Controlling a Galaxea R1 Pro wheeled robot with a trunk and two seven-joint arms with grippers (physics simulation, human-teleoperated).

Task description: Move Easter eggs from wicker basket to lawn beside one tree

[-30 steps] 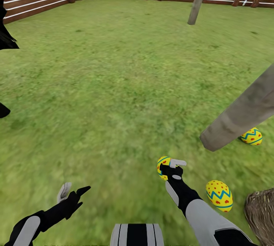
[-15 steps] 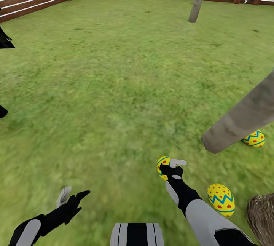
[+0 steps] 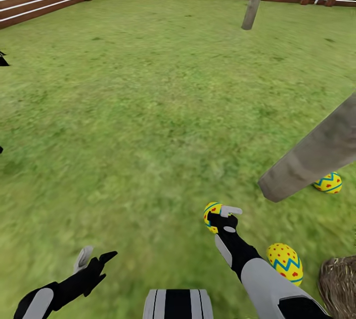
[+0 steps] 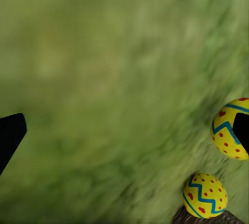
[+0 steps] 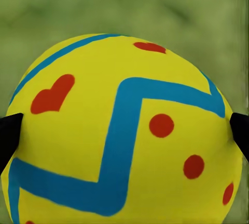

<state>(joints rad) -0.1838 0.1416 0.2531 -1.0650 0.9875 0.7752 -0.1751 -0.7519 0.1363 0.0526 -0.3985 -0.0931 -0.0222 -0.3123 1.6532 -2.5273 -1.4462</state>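
Head view: the right pincer (image 3: 217, 216) is closed on a yellow egg (image 3: 212, 216) at about 5 o'clock, low over the lawn (image 3: 148, 111). Right wrist view: that egg (image 5: 122, 130) sits between the two dark fingertips (image 5: 9, 135), both touching its sides. A second egg (image 3: 285, 261) lies on the grass at 4 o'clock, just beside the right forearm and near the basket (image 3: 340, 284) at the corner. A third egg (image 3: 329, 182) lies at 3 o'clock, partly behind the base of the tilted grey trunk (image 3: 316, 156). The left pincer (image 3: 94, 257) hovers at 7 o'clock, fingers spread wide and holding nothing. Left wrist view: two eggs, one (image 4: 205, 195) on the grass by the basket rim (image 4: 202, 220), the other (image 4: 228, 129) partly behind a dark fingertip (image 4: 243, 128).
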